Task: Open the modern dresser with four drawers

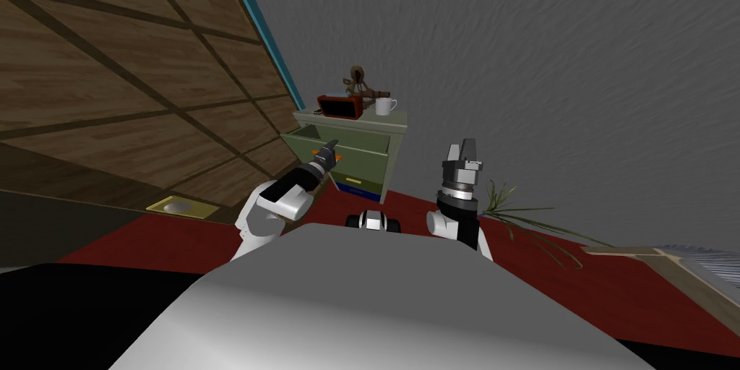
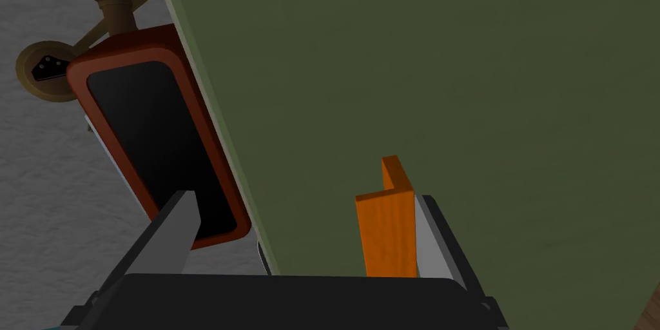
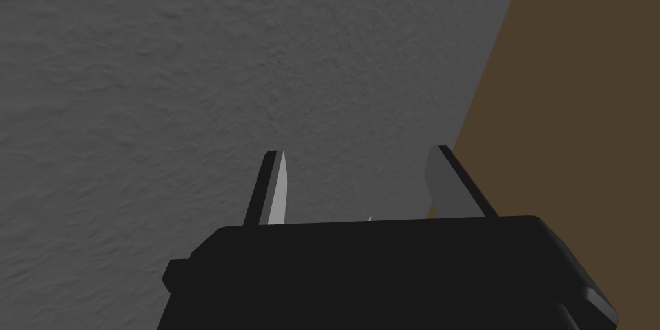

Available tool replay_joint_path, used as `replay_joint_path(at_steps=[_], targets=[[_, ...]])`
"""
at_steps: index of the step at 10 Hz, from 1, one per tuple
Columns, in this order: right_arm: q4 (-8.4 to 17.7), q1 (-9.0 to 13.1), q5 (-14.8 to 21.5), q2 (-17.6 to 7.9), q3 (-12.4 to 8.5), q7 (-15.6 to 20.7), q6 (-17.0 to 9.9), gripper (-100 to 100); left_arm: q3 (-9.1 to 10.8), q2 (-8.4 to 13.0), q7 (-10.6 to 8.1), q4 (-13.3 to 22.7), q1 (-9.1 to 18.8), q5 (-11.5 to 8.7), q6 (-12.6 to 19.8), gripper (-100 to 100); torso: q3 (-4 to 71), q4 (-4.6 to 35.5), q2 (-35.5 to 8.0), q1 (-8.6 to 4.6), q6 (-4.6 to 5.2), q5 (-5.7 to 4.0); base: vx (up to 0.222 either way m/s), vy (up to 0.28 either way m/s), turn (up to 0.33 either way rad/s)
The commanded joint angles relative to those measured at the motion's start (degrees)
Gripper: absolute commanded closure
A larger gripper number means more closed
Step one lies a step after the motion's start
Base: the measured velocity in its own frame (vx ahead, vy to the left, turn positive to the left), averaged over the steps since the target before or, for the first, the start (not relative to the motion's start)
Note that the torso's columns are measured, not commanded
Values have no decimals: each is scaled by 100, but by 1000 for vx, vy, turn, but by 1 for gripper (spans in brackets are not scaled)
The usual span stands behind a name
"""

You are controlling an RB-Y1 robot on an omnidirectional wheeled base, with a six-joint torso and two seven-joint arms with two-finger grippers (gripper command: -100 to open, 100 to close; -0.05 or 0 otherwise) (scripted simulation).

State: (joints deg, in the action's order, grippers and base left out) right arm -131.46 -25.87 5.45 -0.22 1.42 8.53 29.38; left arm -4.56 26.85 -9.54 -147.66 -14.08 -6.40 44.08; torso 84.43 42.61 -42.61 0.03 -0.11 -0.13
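Your left end effector point(image 2: 304, 198) open, straddling orange handle point(image 2: 387, 229) on dresser point(image 1: 365, 170) top drawer point(image 2: 451, 87). Handle rigid, drawer likely light, sliding: clamp handle mid-length, pull straight. Right end effector point(image 3: 358, 150) open.

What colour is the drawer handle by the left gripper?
Orange: the handle sits on a dark green drawer front; clearest in the left wrist view.

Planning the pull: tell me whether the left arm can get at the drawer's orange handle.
Probably yes. The left claw is open at the green drawer front, and the orange handle stands between its fingers, close against one. Nothing lies in the way.
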Motion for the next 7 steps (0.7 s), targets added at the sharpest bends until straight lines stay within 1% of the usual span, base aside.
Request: replay_joint_path(at_steps=[1, 2, 7], targets=[[0, 0, 0, 0, 0, 0, 0, 0, 7, 41, -44, -112, 17, -22, 160, -100, -4, 13, -10, -8, 0, -8, 18, -5, 1], [0, 1, 0, 0, 0, 0, 0, 0, 3, 44, -53, -119, 16, -25, 200, 0, -8, -1, -10, -9, 5, -1, 6, -1, -2], [0, 1, 0, 0, 0, 0, 0, 0, -9, 45, -55, -82, -12, -30, 229, 0, 12, -28, 28, -9, 12, 9, 0, 0, 0]])
